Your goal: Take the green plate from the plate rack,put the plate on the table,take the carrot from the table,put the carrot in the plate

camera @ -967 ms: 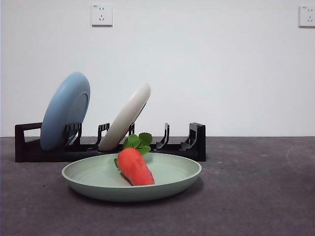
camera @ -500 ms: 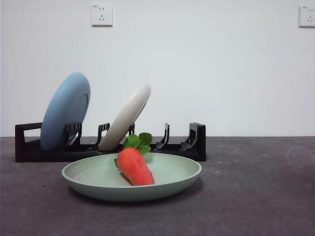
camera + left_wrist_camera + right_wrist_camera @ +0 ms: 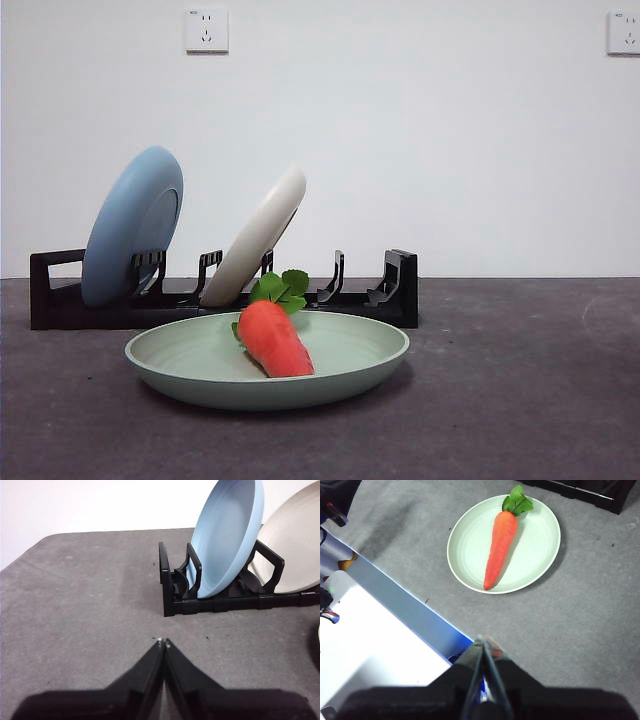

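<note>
On the table (image 3: 520,400), a flat dark grey matte top with faint mottling, the rack and its plates sit toward the back edge. One rack (image 3: 60,300), long low black plastic with upright slotted dividers, runs along that back edge. It holds two plates on edge: one blue plate (image 3: 130,228), smooth and round, leaning near the rack's end, and one cream plate (image 3: 258,236), tilted, a few slots along. One green plate (image 3: 200,360), wide, shallow, matte pale sage with raised rim, lies flat on the table just in front of the rack. One carrot (image 3: 272,338), glossy orange-red, tapered, green leaves at thick end, lies inside the green plate, leaves toward the rack. Left gripper (image 3: 162,641), black jaws pressed together and empty, hangs over bare table near the rack's blue-plate end. Right gripper (image 3: 483,642), jaws also clenched, nothing held, sits high above, well apart from the green plate.
</note>
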`<act>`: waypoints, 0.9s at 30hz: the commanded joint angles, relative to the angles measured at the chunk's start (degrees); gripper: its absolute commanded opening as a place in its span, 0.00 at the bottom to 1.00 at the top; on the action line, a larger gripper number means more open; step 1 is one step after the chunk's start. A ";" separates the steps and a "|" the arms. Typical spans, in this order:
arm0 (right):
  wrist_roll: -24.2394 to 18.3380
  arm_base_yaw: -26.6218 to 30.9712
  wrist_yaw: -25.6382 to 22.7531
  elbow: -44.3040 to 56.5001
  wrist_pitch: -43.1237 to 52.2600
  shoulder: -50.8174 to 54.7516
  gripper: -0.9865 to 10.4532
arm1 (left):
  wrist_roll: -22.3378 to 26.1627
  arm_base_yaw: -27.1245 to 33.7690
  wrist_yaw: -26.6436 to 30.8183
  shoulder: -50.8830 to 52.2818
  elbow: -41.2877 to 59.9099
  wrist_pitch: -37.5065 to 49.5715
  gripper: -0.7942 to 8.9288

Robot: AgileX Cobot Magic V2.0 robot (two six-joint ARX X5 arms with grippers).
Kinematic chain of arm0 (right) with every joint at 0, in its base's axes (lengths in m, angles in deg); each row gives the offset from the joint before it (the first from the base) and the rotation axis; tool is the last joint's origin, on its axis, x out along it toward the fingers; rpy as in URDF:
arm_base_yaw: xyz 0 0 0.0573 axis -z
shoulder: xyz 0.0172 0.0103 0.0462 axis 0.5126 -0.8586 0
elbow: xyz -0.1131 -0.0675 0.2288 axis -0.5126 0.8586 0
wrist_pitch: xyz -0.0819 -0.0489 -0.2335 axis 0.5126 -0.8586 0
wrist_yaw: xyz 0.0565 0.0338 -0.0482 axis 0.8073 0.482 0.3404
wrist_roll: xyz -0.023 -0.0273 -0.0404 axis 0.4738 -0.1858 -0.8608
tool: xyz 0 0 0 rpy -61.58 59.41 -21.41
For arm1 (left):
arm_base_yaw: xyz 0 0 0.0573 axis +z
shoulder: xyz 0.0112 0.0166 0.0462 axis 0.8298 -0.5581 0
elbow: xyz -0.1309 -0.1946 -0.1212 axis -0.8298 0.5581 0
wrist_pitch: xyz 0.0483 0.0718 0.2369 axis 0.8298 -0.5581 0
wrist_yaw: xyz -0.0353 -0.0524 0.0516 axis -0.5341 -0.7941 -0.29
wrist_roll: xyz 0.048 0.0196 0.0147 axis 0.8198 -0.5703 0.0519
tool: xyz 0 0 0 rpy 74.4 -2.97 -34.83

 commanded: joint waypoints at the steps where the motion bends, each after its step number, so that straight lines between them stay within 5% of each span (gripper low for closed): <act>1: -0.13 -0.17 -0.09 0.24 0.31 0.13 0.09 | -0.33 0.20 0.13 0.15 0.76 0.20 0.08; 12: -0.37 0.04 -0.81 0.24 0.42 0.17 0.09 | -0.33 0.20 0.13 0.15 0.76 0.20 0.08; 15: -4.96 3.28 -5.73 0.24 0.55 1.11 0.09 | -0.33 0.20 0.13 0.15 0.76 0.20 0.08; 20: -10.43 16.46 -5.79 2.03 8.39 3.06 0.09 | -0.33 0.20 0.11 0.15 0.76 0.20 0.08; 27: -8.70 43.19 -2.86 16.04 33.22 12.44 0.09 | -0.33 0.20 0.13 0.15 0.76 0.20 0.08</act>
